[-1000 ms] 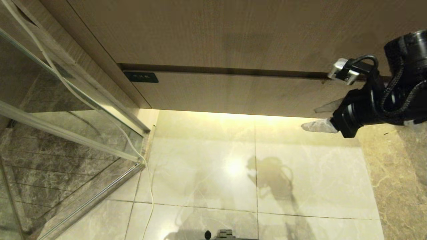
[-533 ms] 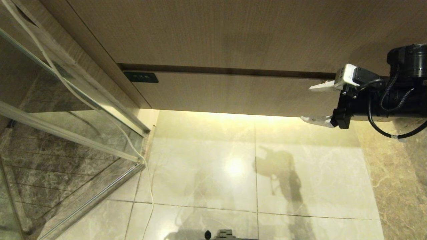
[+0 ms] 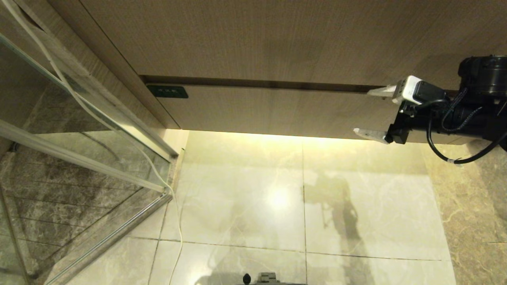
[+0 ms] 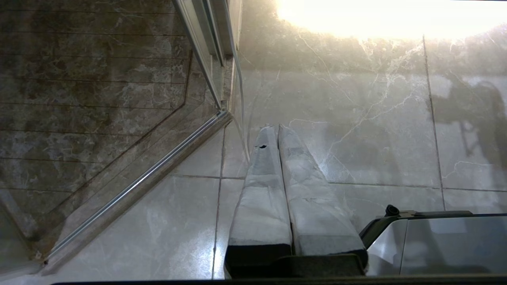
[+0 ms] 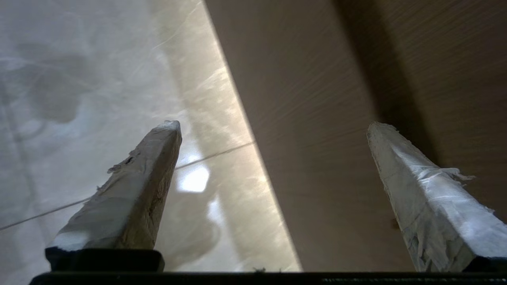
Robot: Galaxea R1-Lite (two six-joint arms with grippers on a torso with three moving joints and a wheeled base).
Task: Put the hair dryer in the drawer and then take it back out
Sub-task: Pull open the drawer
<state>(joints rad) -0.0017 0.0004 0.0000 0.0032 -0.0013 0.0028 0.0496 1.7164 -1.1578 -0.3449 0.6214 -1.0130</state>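
Holding my right gripper (image 3: pixel 366 113) wide open and empty at the closed drawer (image 3: pixel 277 111) front; my left gripper (image 4: pixel 277 158) is shut

No readable text appears anywhere. The only marking is a small dark label (image 3: pixel 167 91) on the flat front of the drawer (image 3: pixel 277 111), at its top corner far across the front from the right gripper (image 3: pixel 370 113), which sits at the opposite end. The label carries a short line of pale characters, too small and faint to make out. No brand, number or sign shows on the gripper itself.
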